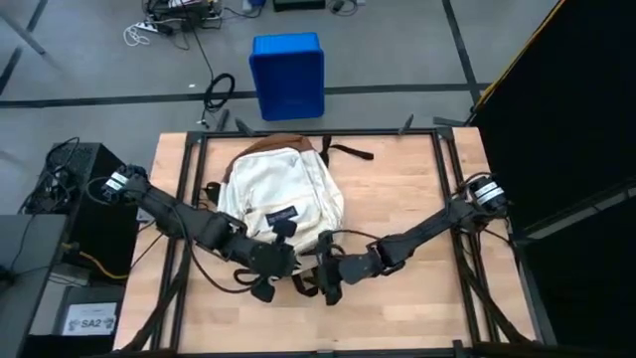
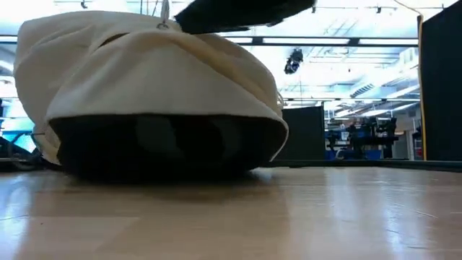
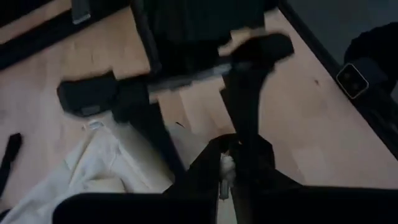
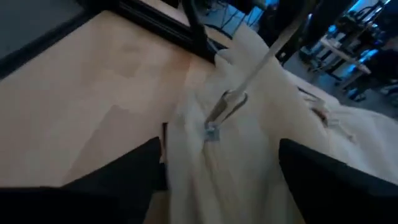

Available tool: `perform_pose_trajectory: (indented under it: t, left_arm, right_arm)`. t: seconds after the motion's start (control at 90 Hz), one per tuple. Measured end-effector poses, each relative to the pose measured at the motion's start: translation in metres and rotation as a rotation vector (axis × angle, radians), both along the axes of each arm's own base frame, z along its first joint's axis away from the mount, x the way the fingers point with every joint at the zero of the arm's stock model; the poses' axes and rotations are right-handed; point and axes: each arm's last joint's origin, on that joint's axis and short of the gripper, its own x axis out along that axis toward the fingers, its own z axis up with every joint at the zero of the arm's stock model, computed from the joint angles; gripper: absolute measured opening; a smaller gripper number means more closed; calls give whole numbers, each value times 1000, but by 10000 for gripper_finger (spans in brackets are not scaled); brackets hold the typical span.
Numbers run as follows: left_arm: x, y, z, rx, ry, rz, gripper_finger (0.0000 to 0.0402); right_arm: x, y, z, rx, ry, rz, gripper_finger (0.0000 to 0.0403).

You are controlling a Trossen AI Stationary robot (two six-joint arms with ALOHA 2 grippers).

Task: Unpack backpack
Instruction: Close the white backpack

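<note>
Pincer of the right arm [image 1: 331,283] sits at the near edge of the backpack [image 1: 281,194], on the side closest to the robot's base, and its own wrist view shows the two dark fingers [image 4: 134,165] spread wide with cream fabric lying between them, so it reads as open and gripping nothing. Just ahead of those fingers a metal zipper pull [image 4: 219,112] hangs on a pale cord, pulled taut upward; the pincer looks lined up to work the zipper, which would explain the low, forward reach. Left pincer [image 1: 266,285] sits close beside the right one at the same near edge; its wrist view shows dark fingers [image 3: 249,124] over bare wood with a fold of cream cloth alongside, but whether they are open or closed cannot be told. The backpack lies flat on the wooden tabletop [image 1: 397,199], front pocket and dark logo patch [image 1: 282,215] facing up, brown base pointing away from the robot, dark straps trailing off toward the far side. Low view shows the bag's dark underside bulging against the wood with one dark arm above it. Judgement: both pincers crowd the bag's top end because the opening is there, one likely to steady fabric, the other to draw the zipper. Nothing appears unpacked yet. A blue crate [image 1: 287,75] stands on the floor beyond the tabletop.
</note>
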Motion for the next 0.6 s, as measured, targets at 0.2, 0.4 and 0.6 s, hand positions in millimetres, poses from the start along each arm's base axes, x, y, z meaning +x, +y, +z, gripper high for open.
perform_pose_trajectory:
  t: [0.2, 0.4, 0.6]
  left_arm:
    - [2, 0, 16, -5, -46, -19, 0]
    - [0, 4, 18, 17, -15, -5, 0]
    - [2, 14, -20, 21, 100, 70, 0]
  right_arm:
    - [9, -18, 4, -21, 7, -37, 286]
    - [9, -18, -3, -21, 50, -40, 229]
    - [-3, 5, -8, -48, 87, -19, 192]
